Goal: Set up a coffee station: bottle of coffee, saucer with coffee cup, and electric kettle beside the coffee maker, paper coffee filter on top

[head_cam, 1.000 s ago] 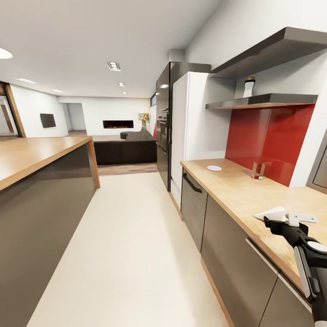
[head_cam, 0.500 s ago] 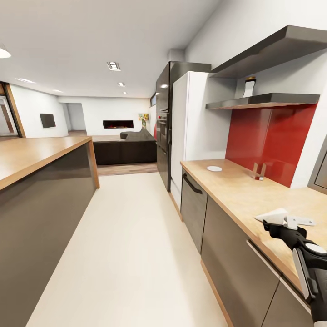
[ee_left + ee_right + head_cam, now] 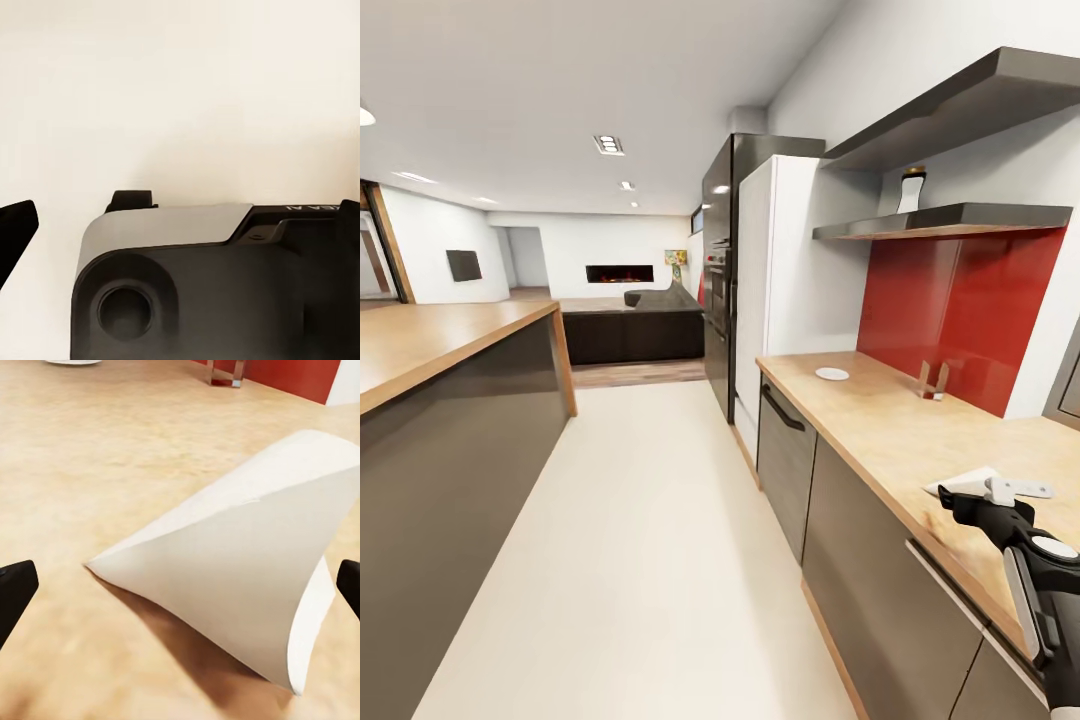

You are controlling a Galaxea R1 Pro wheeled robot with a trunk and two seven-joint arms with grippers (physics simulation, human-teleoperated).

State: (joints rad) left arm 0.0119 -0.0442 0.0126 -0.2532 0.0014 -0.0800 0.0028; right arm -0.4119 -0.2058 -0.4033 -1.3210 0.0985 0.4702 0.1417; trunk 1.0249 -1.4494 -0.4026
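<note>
The right end effector (image 3: 180,585) is wide open around the paper coffee filter (image 3: 240,562) on the worktop (image 3: 90,457); the left one's state I cannot tell

A: What's on the tabletop (image 3: 880,420)?
B: The saucer (image 3: 832,374) sits near its far end, a small metal stand (image 3: 932,380) against the red backsplash, and the paper coffee filter (image 3: 965,483) lies toward the near end.
A: And the kitchen shelf (image 3: 950,217)?
B: It carries the bottle of coffee (image 3: 909,190), upright.

Black right arm (image 3: 1028,560), grey panel, white disc
</note>
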